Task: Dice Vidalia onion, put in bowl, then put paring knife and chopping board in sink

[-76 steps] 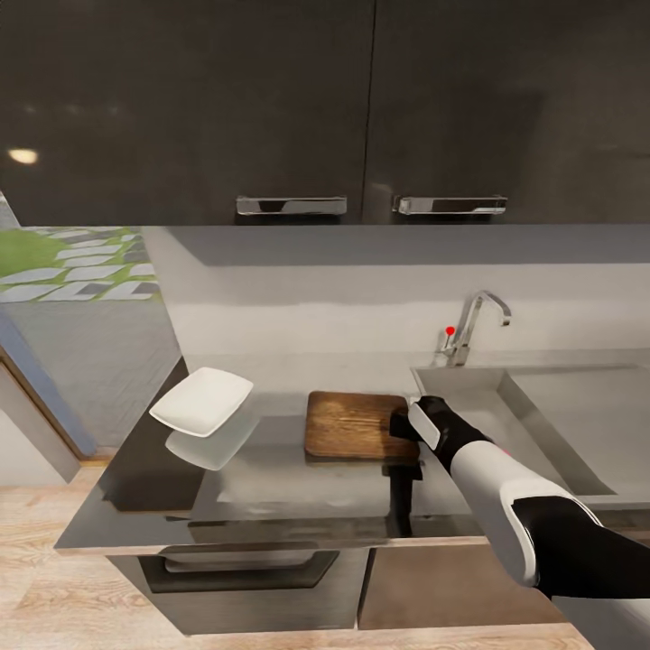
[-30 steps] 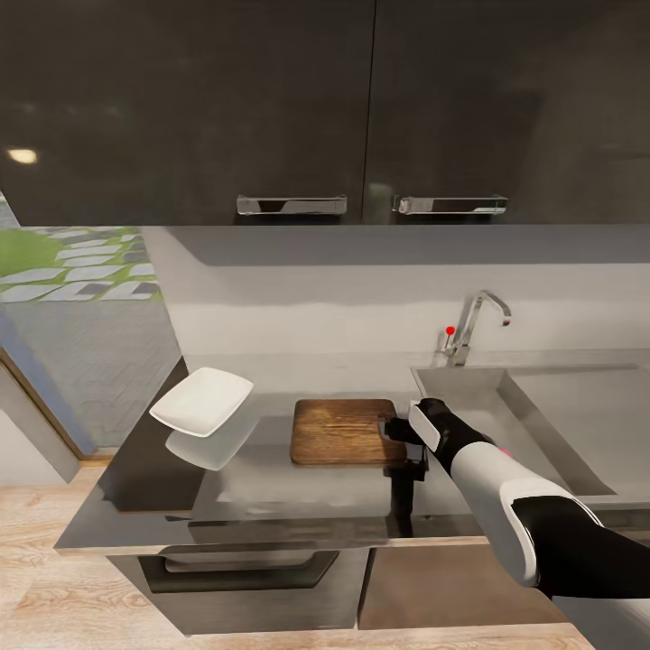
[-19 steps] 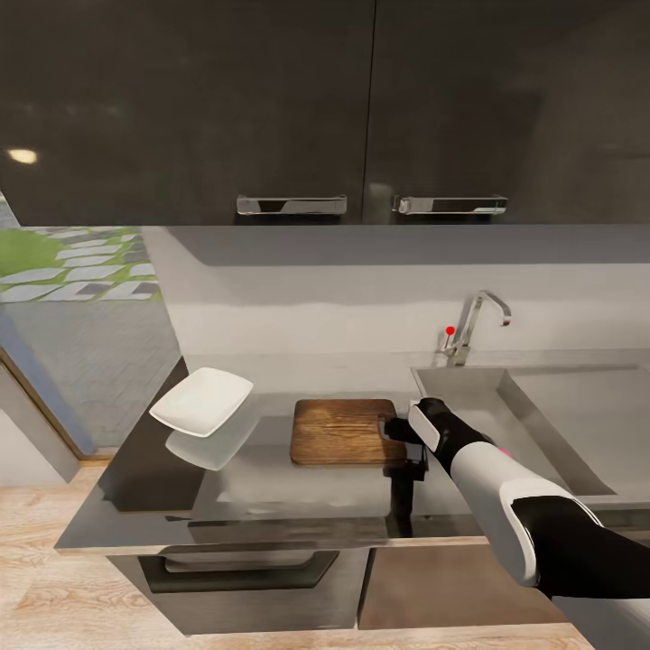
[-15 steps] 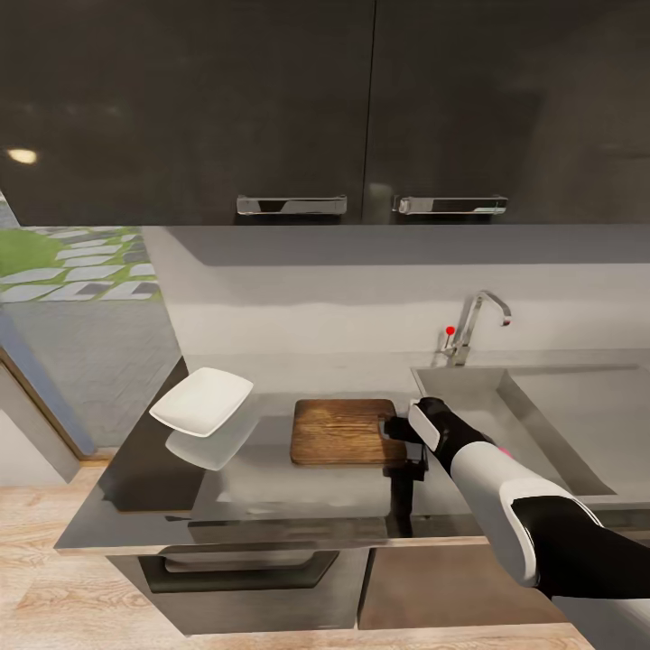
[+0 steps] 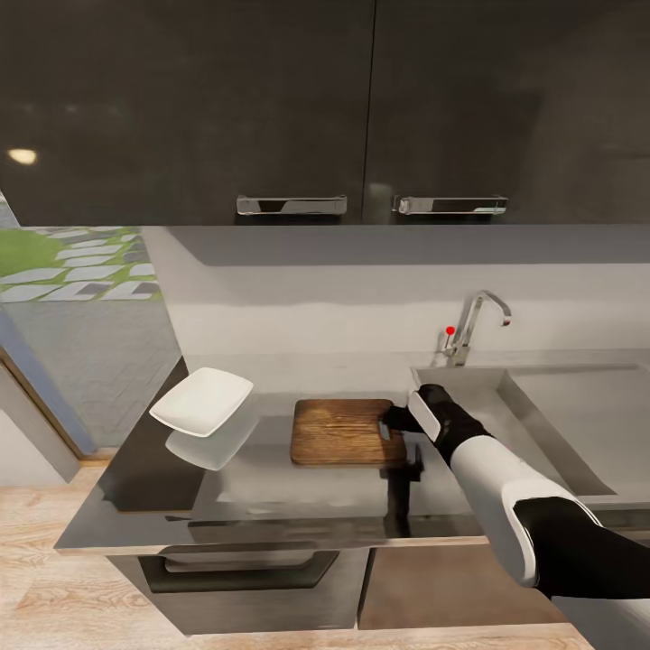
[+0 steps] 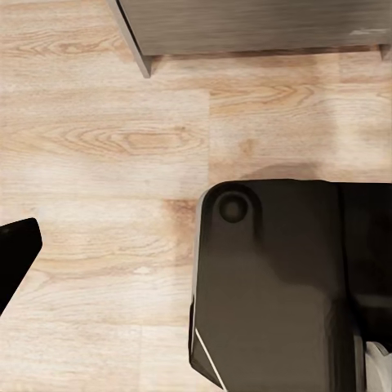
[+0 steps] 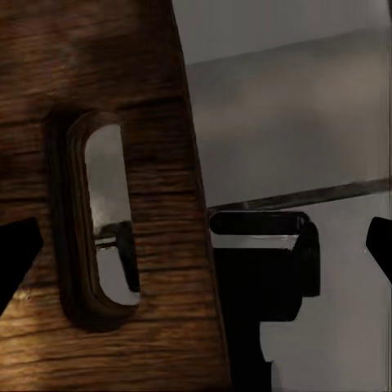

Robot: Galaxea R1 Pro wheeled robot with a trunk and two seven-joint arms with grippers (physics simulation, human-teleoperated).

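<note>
The dark brown chopping board (image 5: 343,431) lies flat on the grey countertop (image 5: 271,492), just left of the sink (image 5: 560,406). My right gripper (image 5: 395,421) hovers open at the board's right end. In the right wrist view the board (image 7: 122,82) and its oval slot (image 7: 102,220) lie under the right gripper (image 7: 196,249), which holds nothing. The white bowl (image 5: 200,400) sits at the counter's far left. The Vidalia onion and the paring knife are out of view. My left gripper (image 6: 196,255) hangs over the wood floor, with one black fingertip (image 6: 15,255) at the picture's edge.
A chrome tap (image 5: 476,327) with a red-tipped lever stands behind the sink. Dark upper cabinets (image 5: 289,108) with chrome handles hang over the counter. The robot's dark base (image 6: 278,286) sits on the floor (image 6: 98,139) below the left wrist.
The board slid left between 2.5 s and 1 s ago and has lain still since. In the last half second my right gripper rose slightly off the board's end.
</note>
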